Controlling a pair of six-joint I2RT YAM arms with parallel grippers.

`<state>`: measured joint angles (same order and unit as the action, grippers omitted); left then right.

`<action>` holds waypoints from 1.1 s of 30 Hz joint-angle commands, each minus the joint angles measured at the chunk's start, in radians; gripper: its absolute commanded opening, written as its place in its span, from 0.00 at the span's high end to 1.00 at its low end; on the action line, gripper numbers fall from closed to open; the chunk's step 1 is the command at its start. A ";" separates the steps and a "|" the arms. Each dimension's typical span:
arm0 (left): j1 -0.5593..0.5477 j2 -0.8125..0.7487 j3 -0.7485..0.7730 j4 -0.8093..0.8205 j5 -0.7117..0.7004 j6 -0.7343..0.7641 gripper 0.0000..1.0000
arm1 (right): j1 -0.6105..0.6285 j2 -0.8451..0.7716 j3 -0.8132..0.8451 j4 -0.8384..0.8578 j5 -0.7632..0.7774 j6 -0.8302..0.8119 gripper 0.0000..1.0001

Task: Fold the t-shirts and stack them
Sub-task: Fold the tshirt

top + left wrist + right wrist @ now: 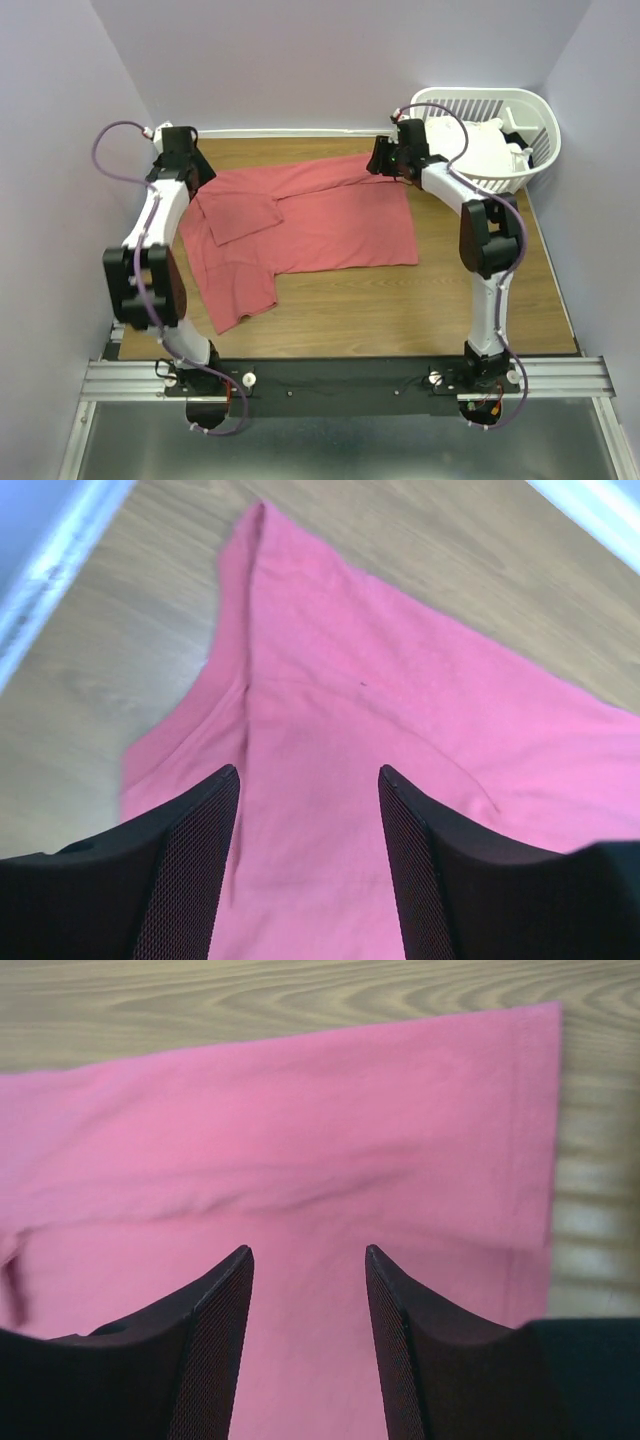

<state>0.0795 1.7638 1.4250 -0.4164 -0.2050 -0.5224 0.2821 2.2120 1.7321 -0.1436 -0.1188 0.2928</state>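
Note:
A coral-red t-shirt lies spread on the wooden table, with one sleeve folded in over its left part and its far edge doubled over. My left gripper hovers over the shirt's far left corner. In the left wrist view the left gripper is open, with folded red cloth below it. My right gripper is above the shirt's far right corner. The right wrist view shows the right gripper open over the shirt's hem, gripping nothing. White t-shirts fill the basket.
A white slatted laundry basket stands at the table's far right corner, right behind the right arm. Walls close in the table on the left, back and right. Bare wood shows in front of the shirt.

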 commanded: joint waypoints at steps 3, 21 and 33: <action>0.008 -0.305 -0.302 -0.079 -0.099 0.005 0.33 | 0.086 -0.305 -0.248 -0.042 -0.031 0.011 0.42; 0.078 -0.345 -0.637 -0.048 -0.074 -0.036 0.46 | 0.108 -0.681 -0.732 -0.086 0.016 0.051 0.43; 0.082 -0.251 -0.661 -0.015 -0.143 -0.016 0.46 | 0.109 -0.693 -0.769 -0.100 0.102 0.066 0.43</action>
<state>0.1513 1.4864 0.7765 -0.4511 -0.2817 -0.5533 0.3927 1.5421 0.9707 -0.2314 -0.0616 0.3477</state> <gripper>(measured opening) 0.543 0.573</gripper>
